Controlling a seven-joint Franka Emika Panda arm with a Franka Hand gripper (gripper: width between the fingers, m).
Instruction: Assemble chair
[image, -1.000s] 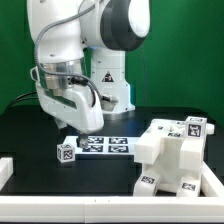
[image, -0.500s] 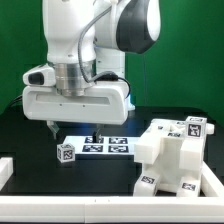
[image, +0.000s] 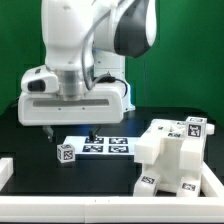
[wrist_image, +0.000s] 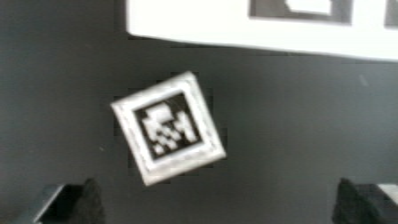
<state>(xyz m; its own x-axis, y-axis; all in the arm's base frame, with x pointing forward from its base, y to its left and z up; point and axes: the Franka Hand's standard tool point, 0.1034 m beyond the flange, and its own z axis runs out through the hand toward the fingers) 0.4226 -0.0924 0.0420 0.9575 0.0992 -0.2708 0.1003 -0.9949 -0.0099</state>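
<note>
Two fingers of the gripper (image: 70, 133) hang spread wide and empty; it has turned at about the same height over the small tagged block (image: 66, 153); the chair (image: 172, 152) sits unmoved.

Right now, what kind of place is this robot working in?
Probably a robotics lab. The black table has a raised white border, a green backdrop hangs behind, and the white chair parts and marker board carry black-and-white tags for cameras.
</note>
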